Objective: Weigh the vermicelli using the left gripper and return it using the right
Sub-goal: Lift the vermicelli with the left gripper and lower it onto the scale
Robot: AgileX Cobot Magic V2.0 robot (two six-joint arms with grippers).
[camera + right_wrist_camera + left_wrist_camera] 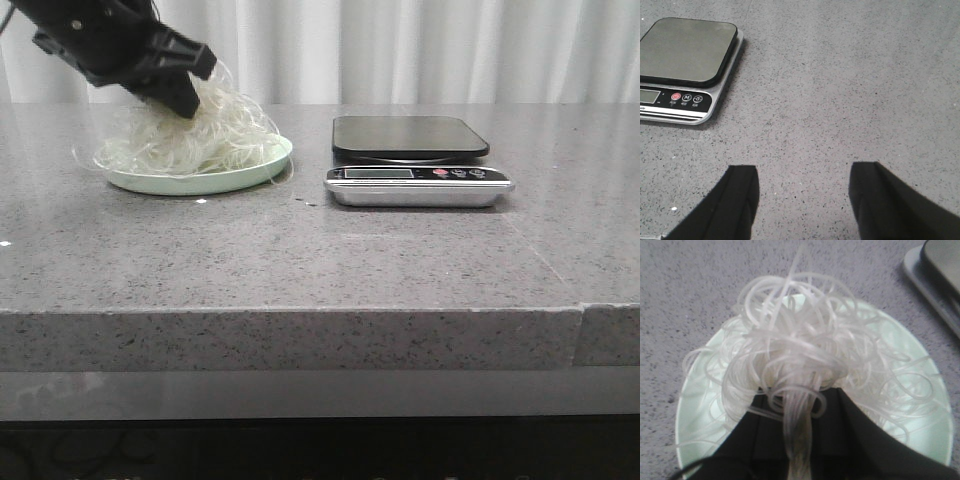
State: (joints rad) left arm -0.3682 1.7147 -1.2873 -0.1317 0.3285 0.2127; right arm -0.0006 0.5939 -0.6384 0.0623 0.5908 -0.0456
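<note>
The left claw [180,95] pinches the vermicelli [190,140] heaped on a green plate [215,180], left of the scale [415,160]; the right claw [802,200] hangs spread over the worktop [300,250].

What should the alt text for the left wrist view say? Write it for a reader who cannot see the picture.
The left pincer is shut on a mound of curly white vermicelli over a pale green plate on a grey speckled counter. A corner of the scale shows at the picture's edge.
</note>
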